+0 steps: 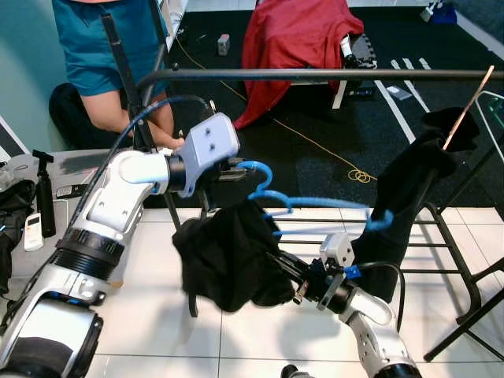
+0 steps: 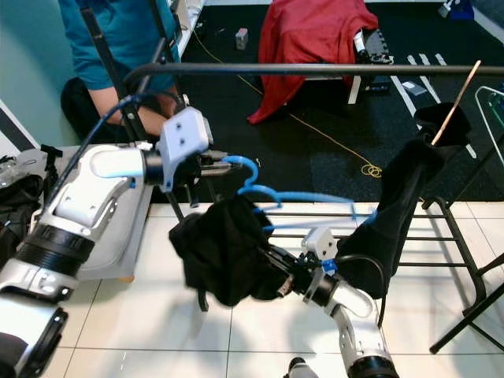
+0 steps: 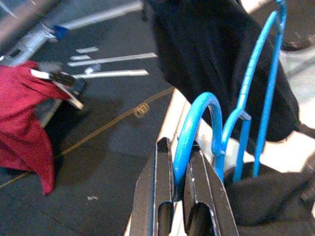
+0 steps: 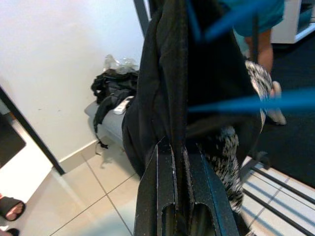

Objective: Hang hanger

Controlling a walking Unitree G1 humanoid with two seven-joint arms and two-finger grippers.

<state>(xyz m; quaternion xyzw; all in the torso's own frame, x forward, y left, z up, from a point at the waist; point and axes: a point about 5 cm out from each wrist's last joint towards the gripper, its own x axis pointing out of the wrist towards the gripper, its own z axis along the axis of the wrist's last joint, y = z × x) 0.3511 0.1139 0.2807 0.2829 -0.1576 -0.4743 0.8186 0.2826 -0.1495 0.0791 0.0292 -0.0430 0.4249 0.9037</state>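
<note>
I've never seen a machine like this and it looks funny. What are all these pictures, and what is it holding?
It is a walking robot with two silver arms, each ending in a claw of two long black fingers. Two pictures come from the cameras in its head, looking down in front. The other two come from little cameras on its wrists, looking along the fingers.

The left claw is pinched shut on the hook of a blue hanger. The right claw is pinched shut on the black garment draped over that hanger.

Just above runs a black rail, part of a clothes rack. The hanger is not on it yet. Another black garment hangs at the right on a wooden hanger.

Behind the rail stands a person in teal shorts, and a red cloth covers something on the dark floor.
</note>
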